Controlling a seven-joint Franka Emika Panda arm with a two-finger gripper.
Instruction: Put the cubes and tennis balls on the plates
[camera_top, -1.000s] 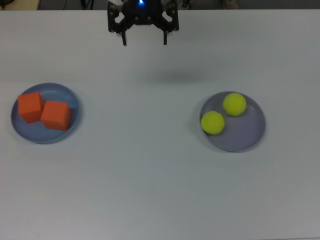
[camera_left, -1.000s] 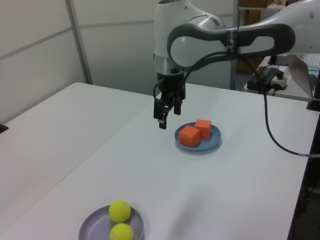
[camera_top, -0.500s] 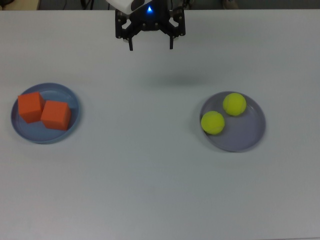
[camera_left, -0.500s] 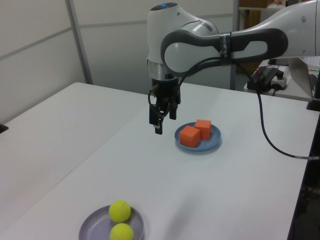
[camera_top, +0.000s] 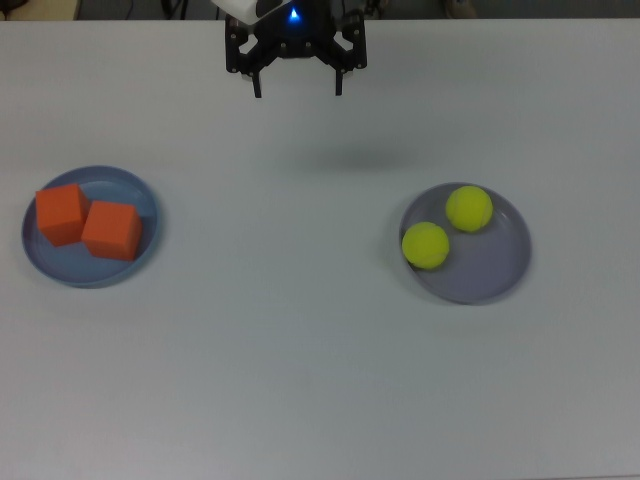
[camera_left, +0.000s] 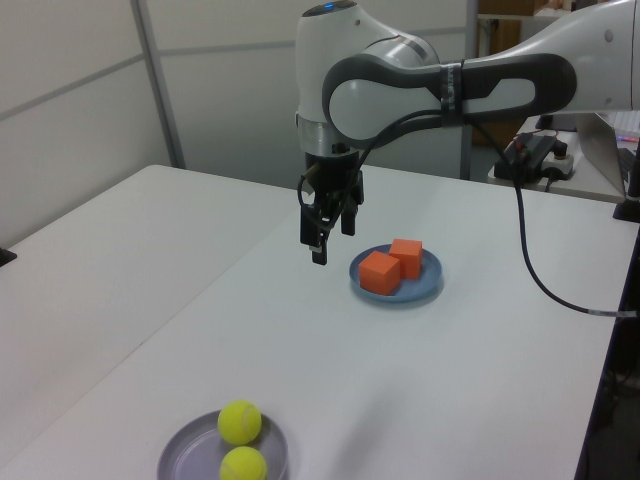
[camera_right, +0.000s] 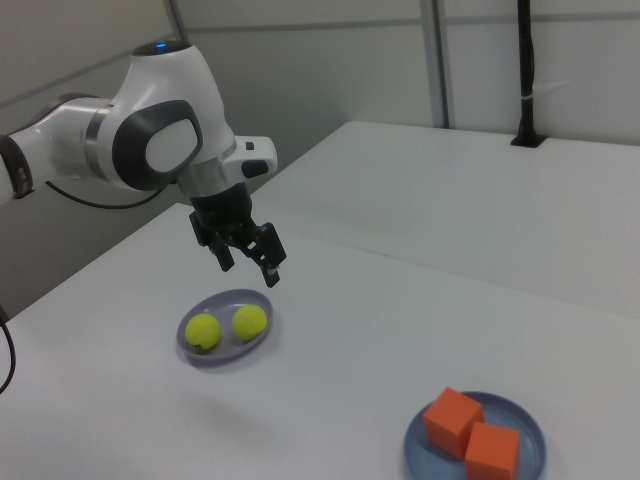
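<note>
Since half a second ago, only a slight shift of the gripper (camera_top: 297, 92) toward the top view's left is being shown; the plates and their loads are lying unchanged. Its fingers (camera_top: 257, 88) are being held wide apart and pointed downward, with nothing gripped between them, and they are hanging in the air well above the worktop (camera_top: 300, 330).

Seen from the top view, the gripper is being carried at 12 o'clock, near the far edge. At 9 o'clock the blue plate (camera_top: 141, 198) is sitting, and both orange cubes (camera_top: 62, 213) are being carried on it, side by side and touching. At 3 o'clock the lavender plate (camera_top: 490, 270) is lying, with the two tennis balls (camera_top: 468, 208) resting on it just beside each other toward its 10 o'clock rim.

From the left view, the fingers are being shown just beside the blue plate (camera_left: 428, 283) but clear of it, while the lavender plate (camera_left: 180, 462) is lying well apart.
</note>
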